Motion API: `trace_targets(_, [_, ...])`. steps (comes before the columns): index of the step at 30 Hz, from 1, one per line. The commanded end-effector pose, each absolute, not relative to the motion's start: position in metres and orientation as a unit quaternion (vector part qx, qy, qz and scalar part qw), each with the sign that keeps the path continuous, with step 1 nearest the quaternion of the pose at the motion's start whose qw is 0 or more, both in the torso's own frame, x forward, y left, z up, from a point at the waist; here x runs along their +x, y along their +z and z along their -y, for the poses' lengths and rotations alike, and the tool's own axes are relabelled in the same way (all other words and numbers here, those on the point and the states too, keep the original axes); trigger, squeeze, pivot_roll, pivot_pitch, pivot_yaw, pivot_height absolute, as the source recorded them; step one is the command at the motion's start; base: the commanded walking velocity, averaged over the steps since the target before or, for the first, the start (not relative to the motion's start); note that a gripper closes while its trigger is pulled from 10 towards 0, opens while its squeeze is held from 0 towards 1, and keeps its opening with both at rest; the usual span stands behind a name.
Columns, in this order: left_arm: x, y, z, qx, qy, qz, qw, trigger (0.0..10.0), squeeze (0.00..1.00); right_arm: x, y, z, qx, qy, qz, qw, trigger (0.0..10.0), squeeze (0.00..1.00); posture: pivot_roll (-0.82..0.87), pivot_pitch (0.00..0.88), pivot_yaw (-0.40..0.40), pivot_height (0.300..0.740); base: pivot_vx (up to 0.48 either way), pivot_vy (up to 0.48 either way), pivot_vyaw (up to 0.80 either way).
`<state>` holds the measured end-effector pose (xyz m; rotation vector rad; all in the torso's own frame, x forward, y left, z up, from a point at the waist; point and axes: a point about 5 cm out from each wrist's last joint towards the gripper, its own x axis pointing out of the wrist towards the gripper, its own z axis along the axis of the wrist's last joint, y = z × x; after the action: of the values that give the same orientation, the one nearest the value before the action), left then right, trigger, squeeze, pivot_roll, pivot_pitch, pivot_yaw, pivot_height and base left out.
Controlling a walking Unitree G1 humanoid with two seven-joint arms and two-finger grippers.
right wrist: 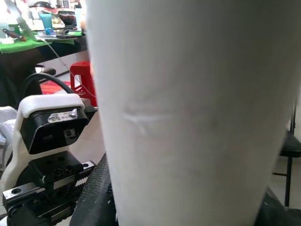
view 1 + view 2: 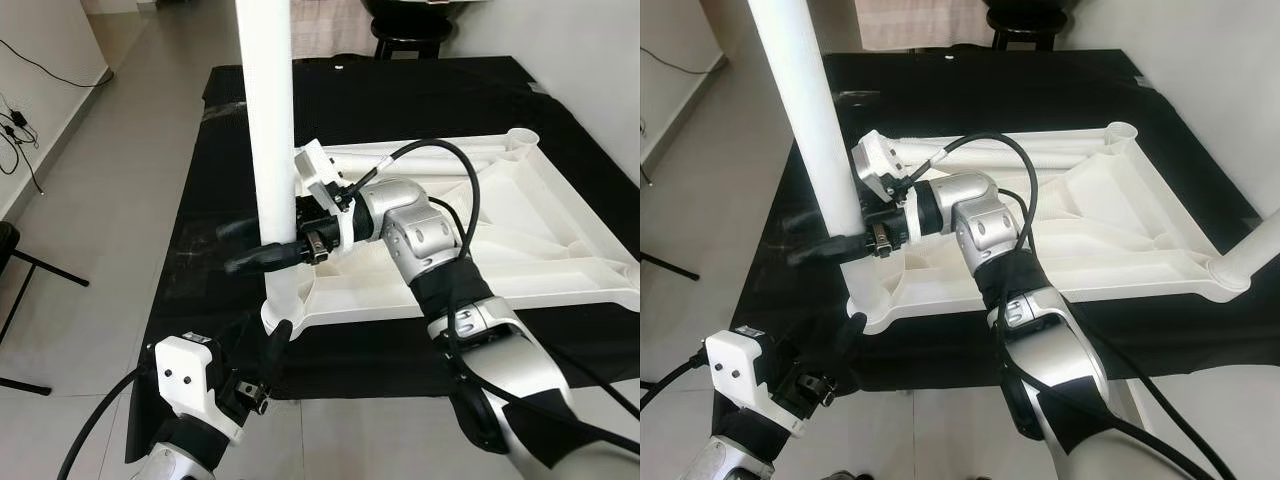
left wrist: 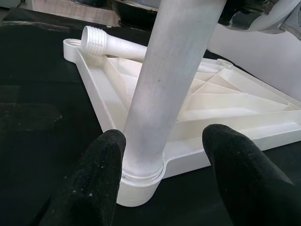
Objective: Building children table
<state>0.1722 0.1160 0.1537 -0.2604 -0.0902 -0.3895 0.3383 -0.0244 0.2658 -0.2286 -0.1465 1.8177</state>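
Note:
The white table top [image 2: 540,250] lies upside down on a black mat [image 2: 210,290]. A white table leg [image 2: 272,150] stands upright in its near-left corner socket [image 2: 280,305]. My right gripper [image 2: 232,248] is shut on this leg partway up, and the leg [image 1: 188,117] stands close before its wrist camera. My left gripper [image 3: 162,141] is open short of the leg and higher than the socket, with nothing between its black fingers. A loose leg [image 3: 113,44] with a threaded end lies across the far part of the top. Another leg [image 2: 1250,255] juts out at the near-right corner.
The mat lies on a pale tiled floor. A black stool [image 2: 410,40] stands beyond the mat's far edge. Cables [image 2: 20,130] and a dark chair frame [image 2: 30,270] are on the left. A white wall runs along the right.

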Motion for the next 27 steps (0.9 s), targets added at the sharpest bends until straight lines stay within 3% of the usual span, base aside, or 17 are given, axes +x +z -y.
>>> trace_targets(1, [0.171,0.153,-0.115,-0.125,-0.192,0.038,0.973,10.0,0.0,0.345,0.242,0.021,-0.118,0.722,0.038,0.681,0.0,0.0,0.15,0.192,-0.039,0.74,0.0,0.0,0.0])
trace_targets(2, [0.171,0.153,-0.115,-0.125,-0.192,0.038,0.973,10.0,0.0,0.345,0.242,0.021,-0.118,0.722,0.038,0.681,0.0,0.0,0.15,0.192,-0.039,0.74,0.0,0.0,0.0])
trace_targets(3, [0.171,0.153,-0.116,-0.125,-0.192,0.038,0.973,10.0,0.0,0.349,0.231,0.022,-0.111,0.659,0.025,0.744,0.0,0.0,0.14,0.194,-0.04,0.74,0.0,0.0,0.0])
trace_targets(4, [0.172,0.153,-0.118,-0.125,-0.19,0.039,0.973,10.0,0.0,0.36,0.219,0.027,-0.067,0.474,0.024,0.878,0.0,0.0,0.12,0.195,-0.034,0.74,0.0,0.0,0.0])
trace_targets(5, [0.172,0.153,-0.118,-0.125,-0.19,0.039,0.973,10.0,0.0,0.36,0.219,0.027,-0.067,0.474,0.024,0.878,0.0,0.0,0.12,0.195,-0.034,0.74,0.0,0.0,0.0])
trace_targets(6, [0.172,0.153,-0.12,-0.125,-0.189,0.039,0.973,10.0,0.0,0.346,0.192,0.039,-0.045,0.369,-0.021,0.928,0.0,0.0,0.11,0.196,-0.026,0.74,0.0,0.0,0.0])
trace_targets(8, [0.174,0.152,-0.123,-0.122,-0.191,0.039,0.973,10.0,0.0,0.327,0.173,0.047,-0.036,0.297,-0.047,0.953,0.0,0.0,0.1,0.185,0.0,0.74,0.0,0.0,0.0])
trace_targets(9, [0.176,0.151,-0.125,-0.121,-0.194,0.037,0.973,10.0,0.0,0.312,0.164,0.047,-0.035,0.281,-0.065,0.957,0.0,0.0,0.09,0.177,0.003,0.74,0.0,0.0,0.0])
trace_targets(15, [0.185,0.149,-0.128,-0.118,-0.201,0.036,0.972,10.0,0.0,0.312,0.172,0.029,-0.059,0.337,-0.04,0.939,0.0,0.0,0.1,0.132,0.005,0.74,0.0,0.0,0.0])
trace_targets(16, [0.187,0.149,-0.129,-0.116,-0.198,0.038,0.972,10.0,0.0,0.316,0.178,0.025,-0.059,0.349,-0.031,0.935,2.6,0.0,0.1,0.126,0.004,0.74,0.0,0.0,0.0])
trace_targets(18, [0.188,0.149,-0.129,-0.115,-0.195,0.039,0.973,10.0,0.0,0.319,0.181,0.021,-0.057,0.354,-0.027,0.933,2.6,0.0,0.1,0.123,0.004,0.74,0.0,0.0,0.0])
trace_targets(19, [0.189,0.149,-0.13,-0.114,-0.19,0.041,0.974,10.0,0.0,0.32,0.185,0.016,-0.054,0.376,-0.023,0.925,10.0,0.0,0.1,0.12,0.003,0.74,0.0,0.0,0.0])
trace_targets(20, [0.189,0.148,-0.13,-0.113,-0.186,0.042,0.975,10.0,0.0,0.318,0.187,0.013,-0.05,0.379,-0.024,0.924,10.0,0.0,0.1,0.117,0.002,0.74,0.0,0.0,0.0])
trace_targets(21, [0.189,0.149,-0.131,-0.113,-0.183,0.043,0.976,10.0,0.0,0.316,0.193,0.009,-0.042,0.398,-0.023,0.916,10.0,0.28,0.11,0.116,0.0,0.74,0.0,0.0,0.0])
trace_targets(23, [0.189,0.149,-0.131,-0.113,-0.182,0.043,0.976,10.0,0.0,0.315,0.197,0.007,-0.037,0.41,-0.022,0.911,10.0,0.28,0.11,0.116,0.0,0.74,0.0,0.0,0.0])
trace_targets(24, [0.189,0.148,-0.131,-0.113,-0.182,0.043,0.976,10.0,0.0,0.313,0.204,0.004,-0.034,0.432,-0.018,0.901,10.0,1.0,0.11,0.112,-0.002,0.74,0.0,0.0,0.0])
trace_targets(27, [0.189,0.148,-0.131,-0.114,-0.184,0.043,0.975,10.0,0.0,0.307,0.219,-0.001,-0.025,0.501,-0.002,0.865,10.0,1.0,0.11,0.113,-0.004,0.74,0.0,0.0,0.0])
